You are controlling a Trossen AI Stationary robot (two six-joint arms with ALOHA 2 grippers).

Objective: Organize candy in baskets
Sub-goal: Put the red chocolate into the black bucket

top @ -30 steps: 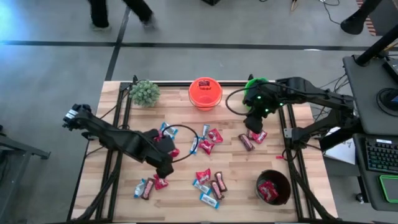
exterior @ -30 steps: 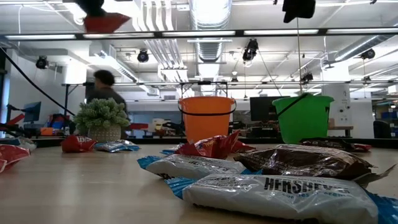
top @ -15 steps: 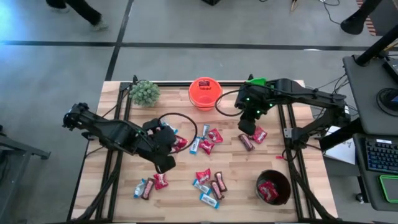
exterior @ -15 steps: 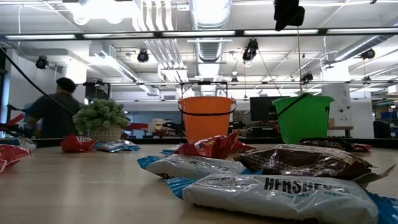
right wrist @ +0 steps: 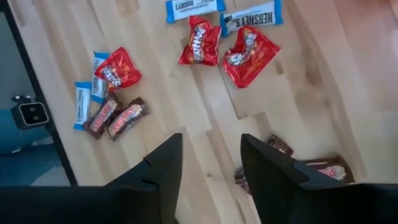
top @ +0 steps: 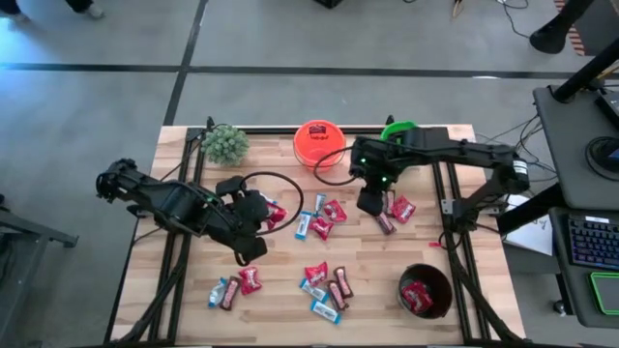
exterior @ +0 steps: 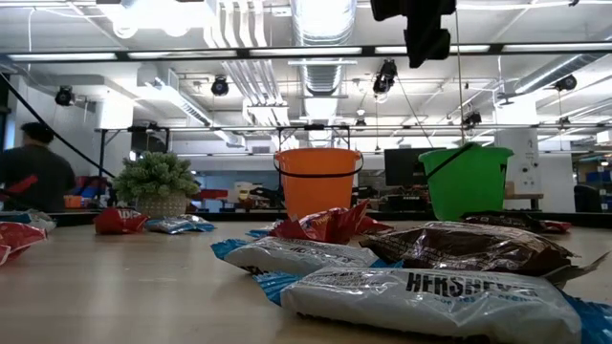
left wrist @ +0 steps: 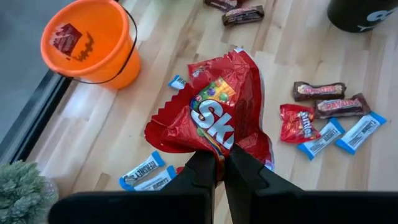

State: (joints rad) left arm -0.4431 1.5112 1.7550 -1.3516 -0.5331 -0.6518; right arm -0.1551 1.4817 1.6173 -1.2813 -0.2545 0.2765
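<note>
**Left gripper pinches a red packet; right gripper hangs spread over the candy**

The left gripper (left wrist: 217,163) has its two dark fingers pressed together on the lower edge of a red crinkly Skittles packet (left wrist: 214,115), which stands up from the fingertips above the pale wooden slatted table (left wrist: 298,50). Beyond the packet, off to one side, sits the round orange plastic basket (left wrist: 87,40) with a dark red label on its inside wall. On the other side of the held packet lie dark brown bars (left wrist: 318,91), a small red packet (left wrist: 297,122) and blue-and-white bars (left wrist: 342,134).

The right gripper (right wrist: 211,163) hangs above the table with its fingers spread apart and nothing between them. Ahead of it lie two red packets (right wrist: 249,55) side by side and blue-and-white bars (right wrist: 252,15); dark brown bars (right wrist: 298,167) lie just beside one fingertip.

Seen from above, the bright green basket (top: 397,129) shows behind the right arm, and the round black basket (top: 426,290), holding a red packet, stands near the table's front right corner.
</note>
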